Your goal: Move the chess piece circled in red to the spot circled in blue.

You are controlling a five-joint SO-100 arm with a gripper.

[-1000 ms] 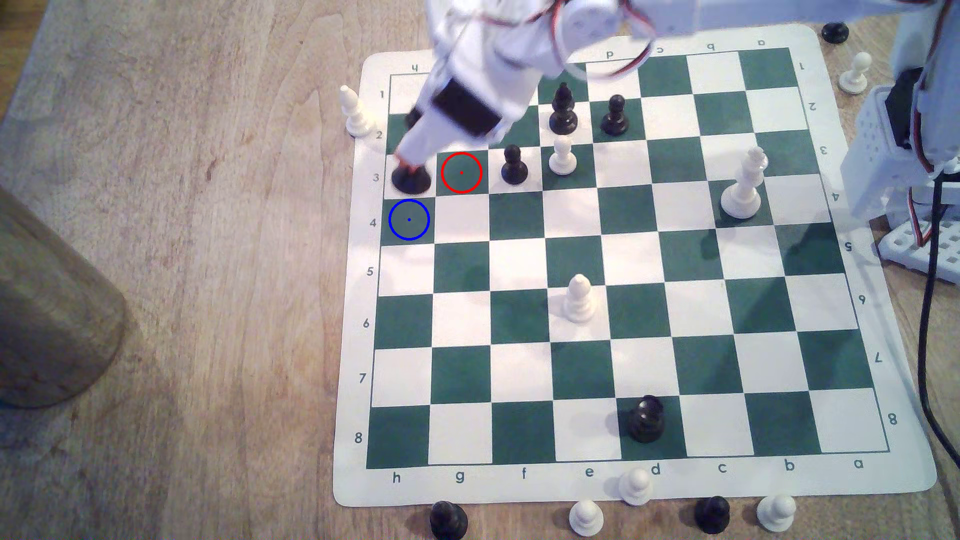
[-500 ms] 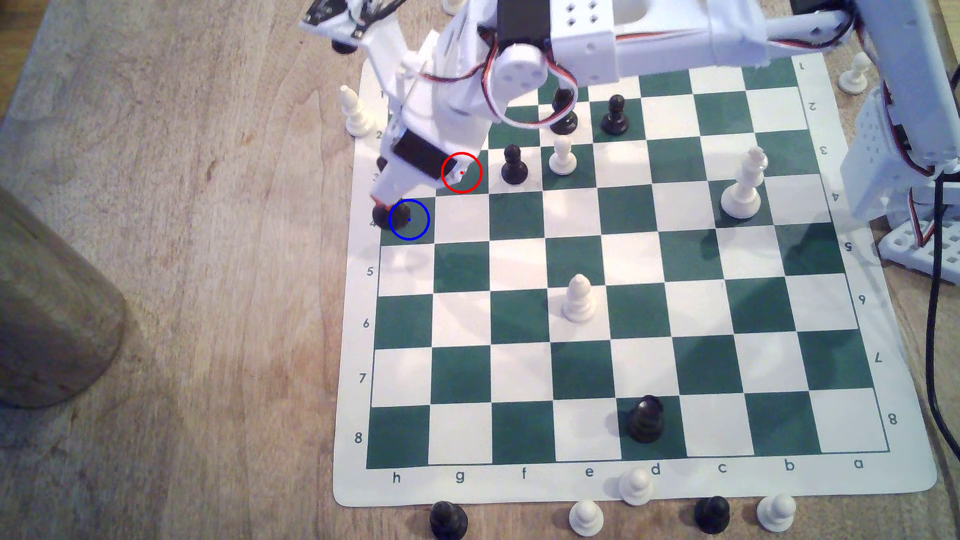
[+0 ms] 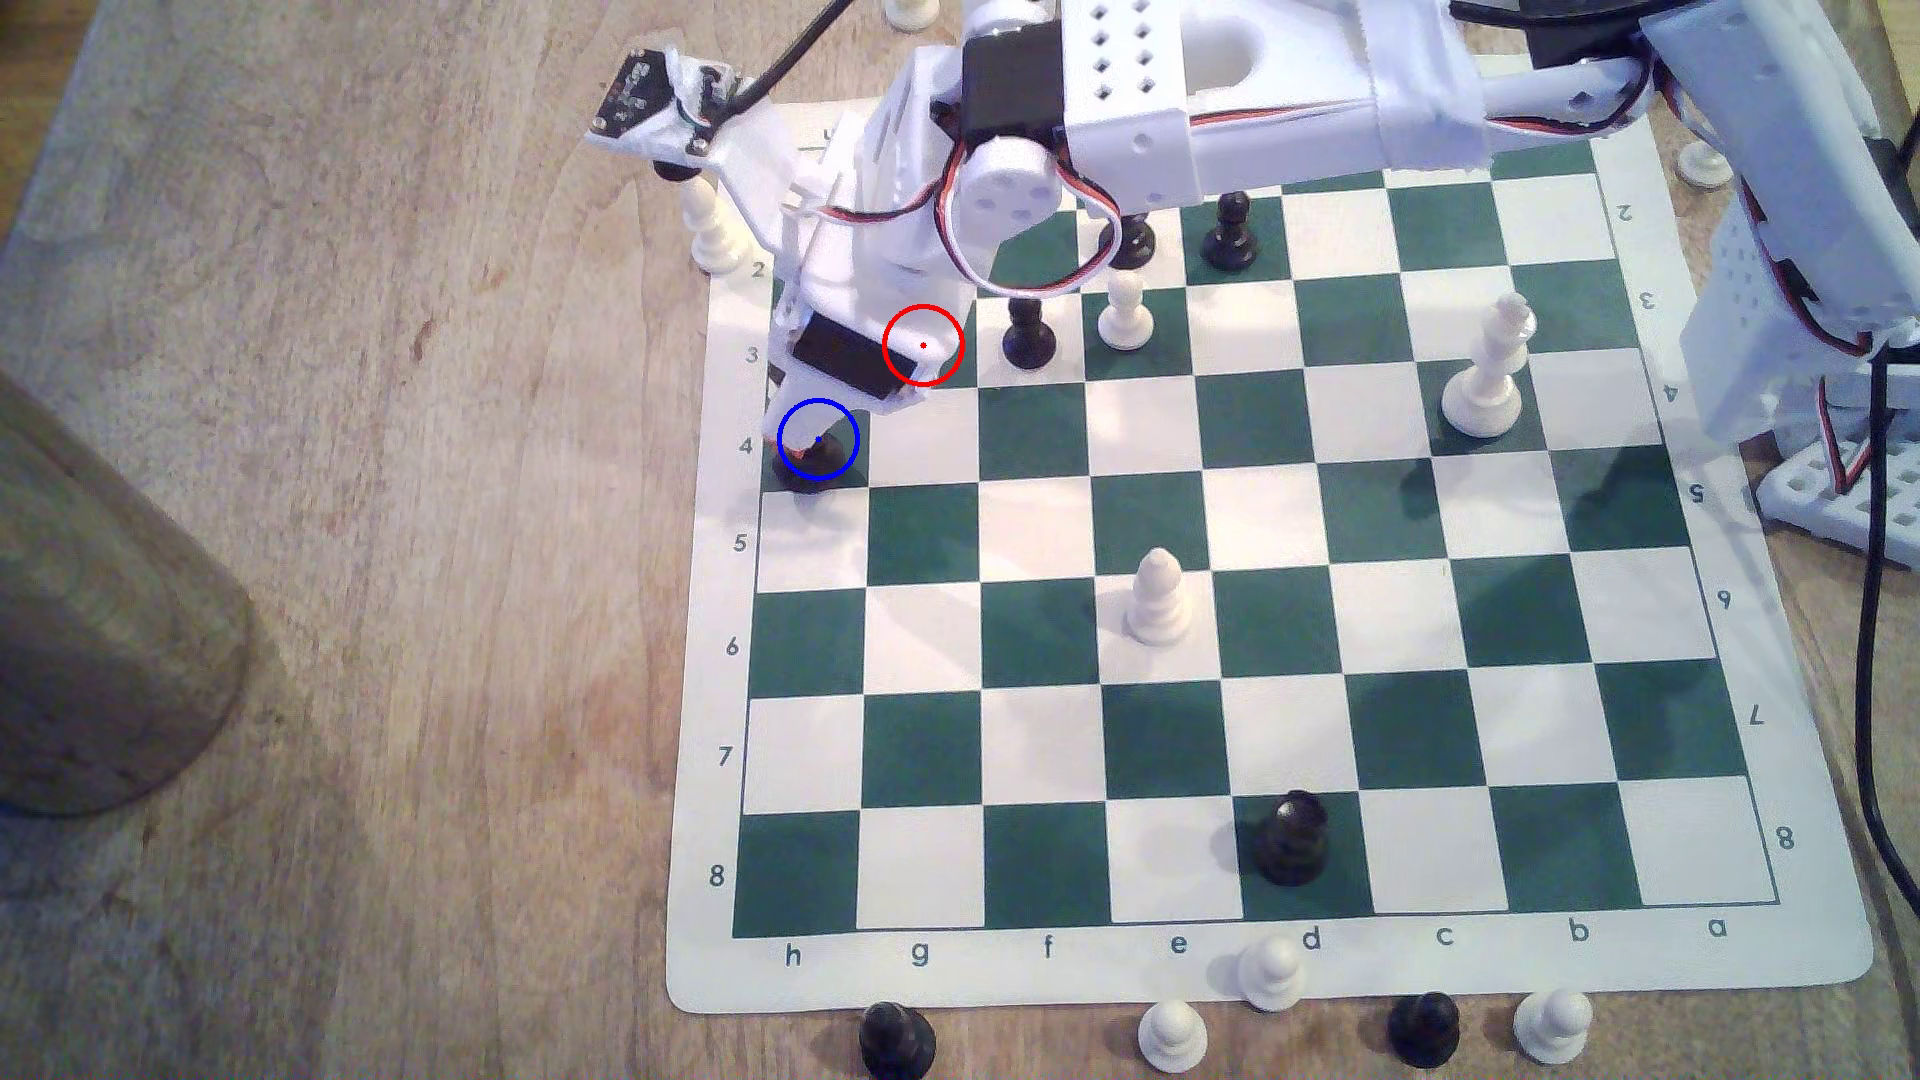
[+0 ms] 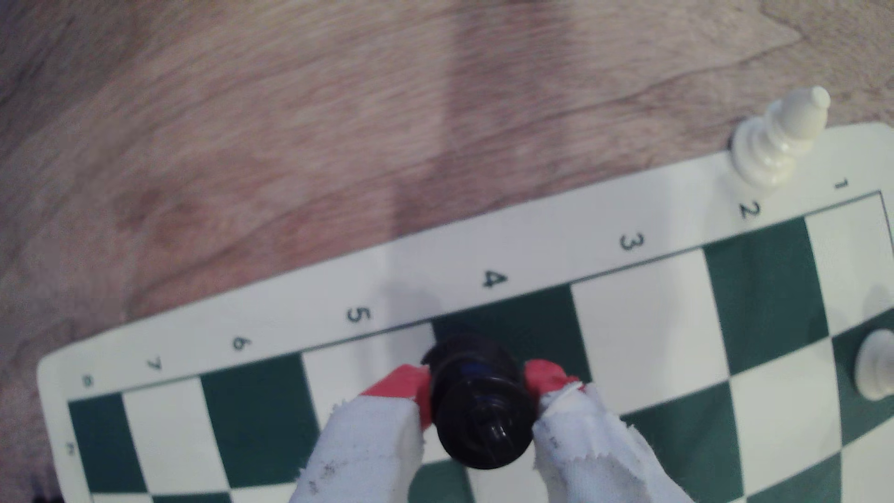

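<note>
**Over the blue ring: piece held at the board's left edge**

Left of centre in the exterior view, your end effector (image 3: 805, 449) is clamped on the chess piece (image 3: 812, 473), whose base overlaps the spot (image 3: 842, 421) (row 4, column h). From the wrist view, red-tipped fingers (image 4: 401, 387) press both sides of the chess piece (image 4: 484, 411), above that dark green square's edge. A white bishop (image 3: 712, 223) stands off the board at upper left.

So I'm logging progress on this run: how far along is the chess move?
Nearly done. The tall black chess piece is off the red-ringed square and sits at the blue-ringed dark green square by the 4 label. In hand: the gripper, jaws closed on the piece's body. Left: confirm it rests on the square, open and withdraw.
</note>
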